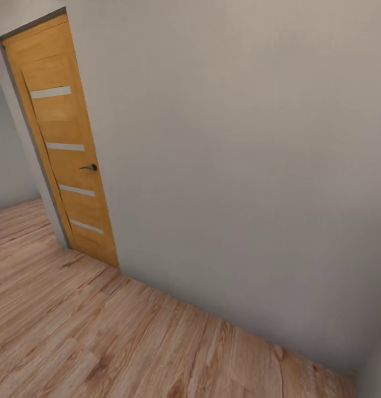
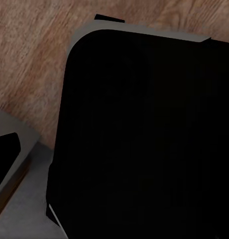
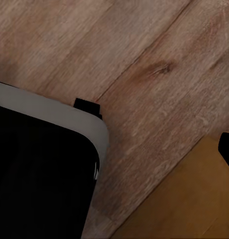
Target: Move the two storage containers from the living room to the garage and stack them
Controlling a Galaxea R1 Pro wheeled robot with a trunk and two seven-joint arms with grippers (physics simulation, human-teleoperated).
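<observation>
The two storage containers and the garage are out of view. I am facing a pale grey wall (image 1: 240, 166) in a hallway with light wood plank flooring (image 1: 74, 331). Both wrist views look down at those planks (image 3: 144, 55). The left wrist view also takes in a black body panel with a rounded grey rim (image 2: 144, 139). A corner of the same kind of panel (image 3: 40, 169) lies in the right wrist view.
A closed orange-wood door (image 1: 66, 143) with pale glass strips and a dark handle (image 1: 89, 167) stands at the left of the wall. The plank floor runs on past it to the far left. A flat orange-brown surface (image 3: 189, 199) with a dark piece at its edge lies over the planks.
</observation>
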